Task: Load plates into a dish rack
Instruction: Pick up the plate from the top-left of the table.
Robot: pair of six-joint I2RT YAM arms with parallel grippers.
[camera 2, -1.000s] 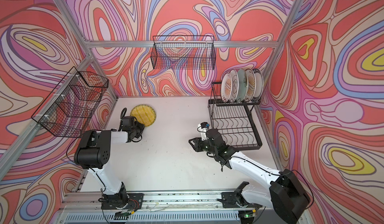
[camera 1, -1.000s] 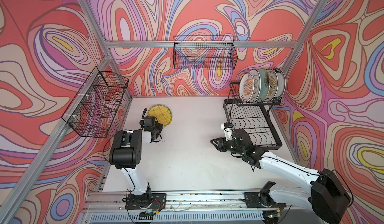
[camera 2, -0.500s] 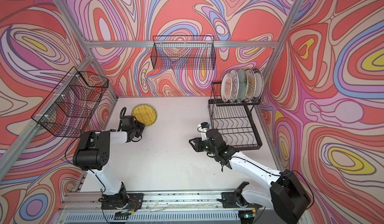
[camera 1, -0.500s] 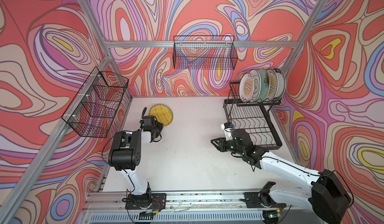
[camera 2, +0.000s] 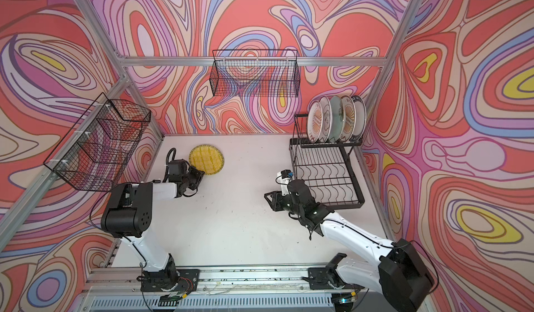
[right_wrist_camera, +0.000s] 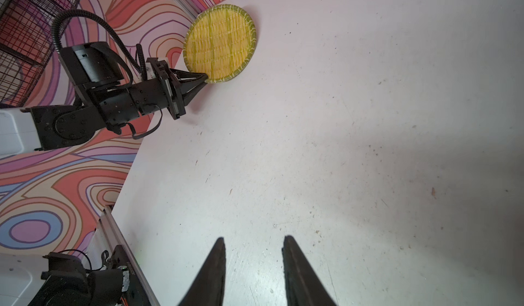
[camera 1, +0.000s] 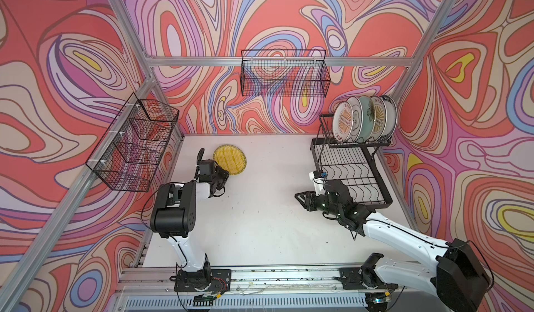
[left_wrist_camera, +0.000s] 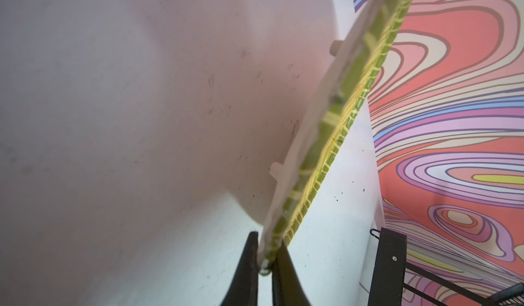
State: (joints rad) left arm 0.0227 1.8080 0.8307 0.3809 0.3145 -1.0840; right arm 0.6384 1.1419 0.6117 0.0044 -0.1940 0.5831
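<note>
The yellow striped plate [camera 1: 230,159] [camera 2: 206,159] [right_wrist_camera: 220,42] is held up off the white table at the back left. My left gripper [camera 1: 224,174] [camera 2: 202,174] [left_wrist_camera: 266,257] is shut on its near rim, and in the left wrist view the plate [left_wrist_camera: 354,100] shows edge-on between the two black fingers. The black dish rack [camera 1: 351,174] [camera 2: 326,177] stands at the back right. Several plates [camera 1: 362,120] [camera 2: 335,118] stand upright on its upper tier, while the wavy lower tier holds nothing. My right gripper [camera 1: 300,198] [camera 2: 268,198] [right_wrist_camera: 253,242] hovers open and empty just left of the rack.
A black mesh basket [camera 1: 135,146] hangs on the left wall and another mesh basket [camera 1: 284,76] on the back wall. Both arm bases sit on the metal rail [camera 1: 260,278] along the table's front edge. Patterned walls close in three sides.
My left gripper's jaws have closed onto the yellow plate's rim. The right arm has not moved.
</note>
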